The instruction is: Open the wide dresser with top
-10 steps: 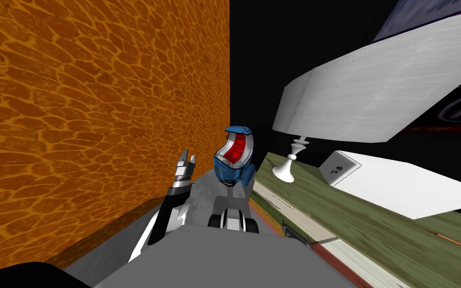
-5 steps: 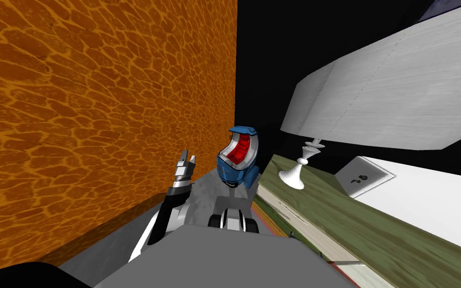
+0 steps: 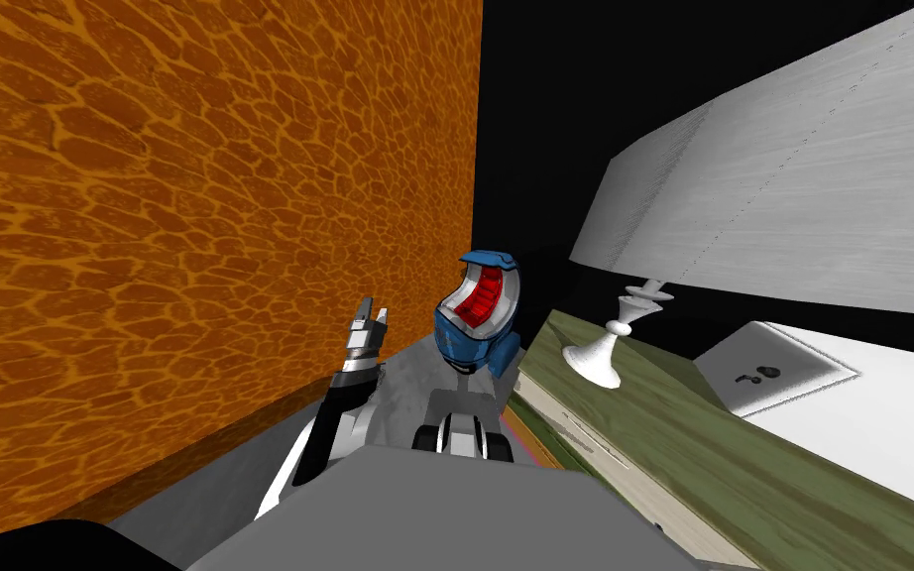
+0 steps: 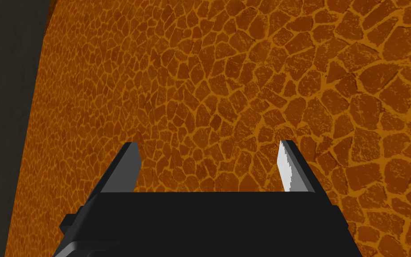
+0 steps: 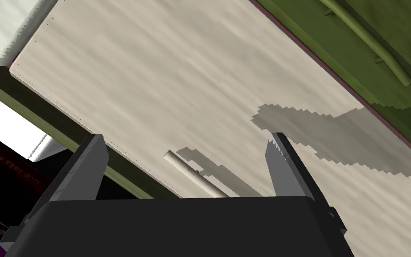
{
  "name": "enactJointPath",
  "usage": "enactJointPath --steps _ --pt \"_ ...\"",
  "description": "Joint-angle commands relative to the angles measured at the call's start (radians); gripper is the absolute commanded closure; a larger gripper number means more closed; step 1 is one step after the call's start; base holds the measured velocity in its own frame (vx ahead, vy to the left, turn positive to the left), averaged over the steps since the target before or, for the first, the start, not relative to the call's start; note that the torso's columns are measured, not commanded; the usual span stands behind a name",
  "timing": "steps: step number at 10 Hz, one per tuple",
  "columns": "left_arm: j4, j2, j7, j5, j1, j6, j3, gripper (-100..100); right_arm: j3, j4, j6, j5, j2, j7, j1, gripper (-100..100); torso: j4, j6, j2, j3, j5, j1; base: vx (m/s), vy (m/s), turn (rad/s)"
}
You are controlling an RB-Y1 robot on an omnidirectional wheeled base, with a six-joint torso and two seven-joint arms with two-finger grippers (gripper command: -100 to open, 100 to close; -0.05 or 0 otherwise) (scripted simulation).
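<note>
Right gripper (image 5: 189, 167) first: its fingers (image 5: 285, 163) stand wide apart, nothing clasped. In the gap between them lies a pale bar handle (image 5: 195, 177), running down toward the gripper's dark body and clear of both fingers. That handle sits on a pale drawer front (image 5: 178, 80), streaky, spreading out behind both fingers, with the gripper's shadow thrown across it. Out past one finger comes a green drawer (image 5: 405, 26) with its own green bar handle (image 5: 369, 44); past the other finger, the green edge of the frame. All of it belongs to the wide dresser (image 3: 663, 421), low and long on the right arm's side. Its green top carries a white lamp (image 3: 594, 359) under a big pale shade (image 3: 792, 198), and a white block (image 3: 891, 416) farther along. On the other side, the left gripper (image 3: 370, 319) is raised well apart from the dresser, fingers spread and empty too.
</note>
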Motion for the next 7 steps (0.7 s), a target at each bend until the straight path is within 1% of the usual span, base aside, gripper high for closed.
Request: enactJointPath --steps 1,2,3,4,5,6,7 --pt "0.0 0.0 0.0 0.0 0.0 0.0 0.0 0 0.01 0.078 0.067 0.067 0.003 -0.008 -0.007 -100 0.0 -0.001 0.0 0.0 0.0 0.0 0.037 -0.011 0.083" --pt "0.0 0.0 0.0 0.0 0.0 0.0 0.0 0 0.018 0.109 0.101 0.103 0.007 -0.011 -0.011 -100 0.0 0.0 0.001 0.0 0.0 0.0 0.043 -0.01 0.159" --pt "0.0 0.0 0.0 0.0 0.0 0.0 0.0 0 0.018 0.132 0.115 0.115 0.007 -0.011 -0.011 -100 0.0 -0.001 0.0 0.0 0.0 0.0 0.034 -0.008 0.092" --pt "0.0 0.0 0.0 0.0 0.0 0.0 0.0 0 0.025 0.169 0.152 0.156 0.011 -0.014 -0.015 -100 0.0 0.0 0.001 0.001 0.0 0.0 0.04 -0.008 0.115" --pt "0.0 0.0 0.0 0.0 0.0 0.0 0.0 0 0.025 0.185 0.16 0.16 0.011 -0.014 -0.015 -100 0.0 0.0 0.0 0.0 0.0 0.0 0.034 -0.007 0.093" --pt "0.0 0.0 0.0 0.0 0.0 0.0 0.0 0 0.032 0.232 0.201 0.202 0.015 -0.017 -0.019 -100 0.0 0.0 0.001 0.0 0.0 0.0 0.035 -0.006 0.173" --pt "0.0 0.0 0.0 0.0 0.0 0.0 0.0 0 0.032 0.237 0.203 0.202 0.015 -0.017 -0.019 -100 0.0 -0.001 0.001 0.0 0.0 0.0 0.031 -0.005 0.062"
